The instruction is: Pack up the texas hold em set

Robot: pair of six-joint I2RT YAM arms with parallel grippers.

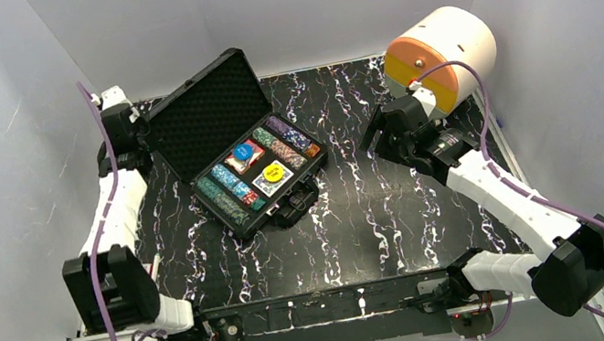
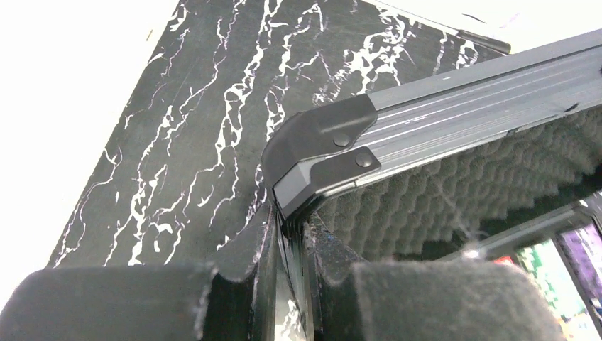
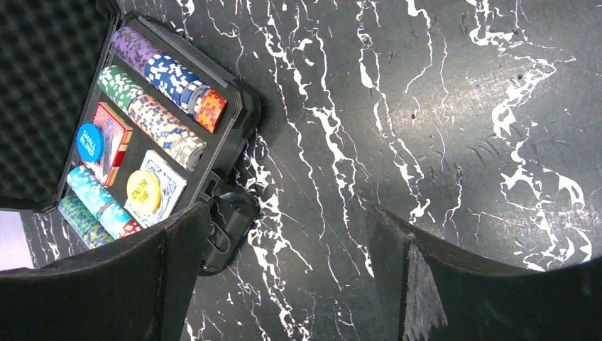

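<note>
At the left, the lid (image 2: 454, 92) of the open case (image 1: 211, 116), lying left of the bench's (image 1: 362, 216) middle, is being clenched at its corner by the left fingers (image 2: 106, 305); so thin a pinch could be lost and the lid dropped onto the chips (image 3: 160, 121). That pinch is being shown by the left wrist view, while the right fingers (image 3: 92, 284) are being shown released beside the case by theirs.

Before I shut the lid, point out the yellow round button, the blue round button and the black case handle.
yellow round button (image 3: 143, 190): right wrist view, face centre.
blue round button (image 3: 90, 142): right wrist view, face centre.
black case handle (image 3: 230, 226): right wrist view, middle of grip.
</note>
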